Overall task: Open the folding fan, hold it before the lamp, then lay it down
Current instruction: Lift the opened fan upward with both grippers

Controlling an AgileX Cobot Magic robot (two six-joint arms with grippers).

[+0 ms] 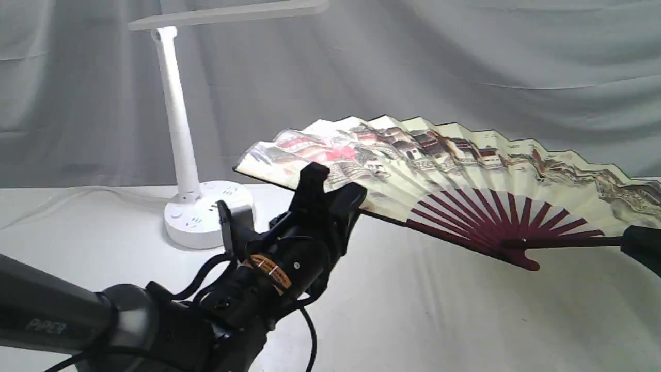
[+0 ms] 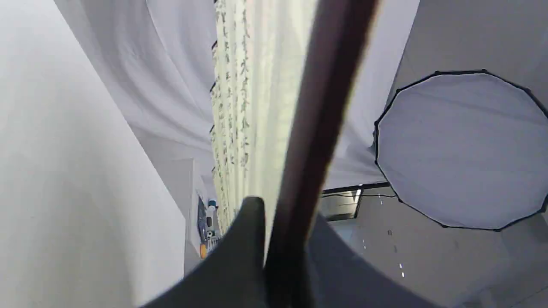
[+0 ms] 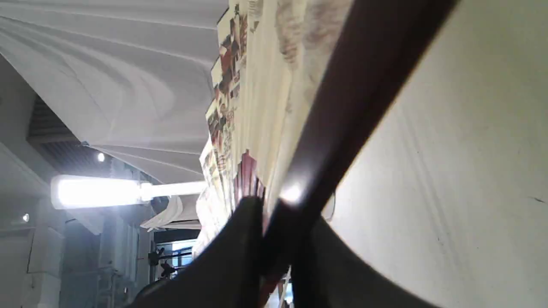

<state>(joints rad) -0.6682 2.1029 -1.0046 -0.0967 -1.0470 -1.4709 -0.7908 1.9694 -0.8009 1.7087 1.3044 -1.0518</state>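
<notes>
Right now the folding fan (image 1: 444, 165) is hanging spread open above the white table (image 1: 465, 320), stretching from the frame's centre to its right edge. The left gripper (image 1: 333, 190) is clamping the fan's left guard, while the right gripper (image 1: 639, 244), at the right edge, is pinching the other guard. The lamp (image 1: 178, 129) is standing at upper left, just clear of the fan's left corner.

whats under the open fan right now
Only bare white table shows below the folding fan, which hangs in the air, its end guards clamped by the left tool and right tool. The strip of table behind its raised leaf is hidden.
</notes>
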